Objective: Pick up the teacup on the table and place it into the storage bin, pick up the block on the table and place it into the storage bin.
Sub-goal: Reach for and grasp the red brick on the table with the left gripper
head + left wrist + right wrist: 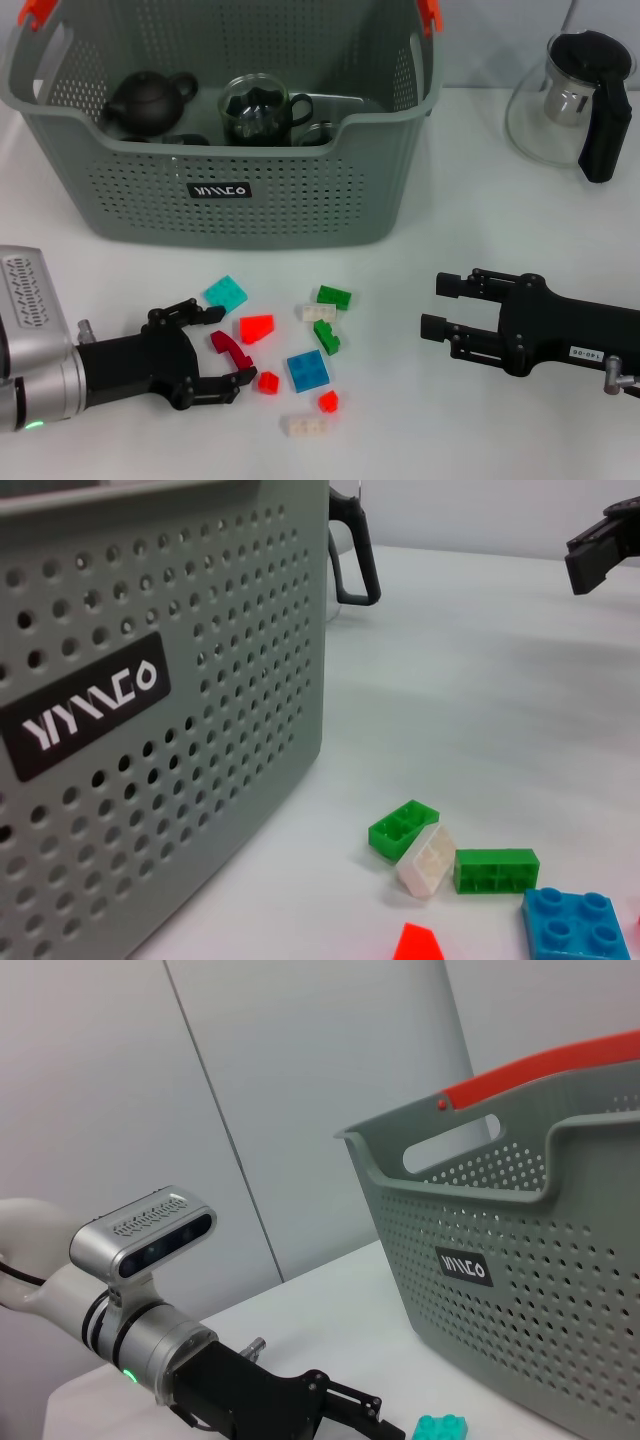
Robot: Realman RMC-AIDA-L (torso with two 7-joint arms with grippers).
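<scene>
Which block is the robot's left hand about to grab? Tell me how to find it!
Start at the big grey storage bin, then look at the scattered blocks in front of it. The left gripper is open around a dark red curved block, the only arch-shaped one.

The bin (230,160) is matt grey perforated plastic with glossy orange-red clips (38,10). Inside, a dark teapot (150,100) looks like satin-finished clay, beside a clear glass cup (258,108). The blocks (308,370) are smooth, shiny moulded plastic. The tabletop (480,220) is smooth, matt white. The pitcher (560,100) is clear glass with a matt black handle. Both pincers, left (225,350) and right (445,305), are matt black.
</scene>
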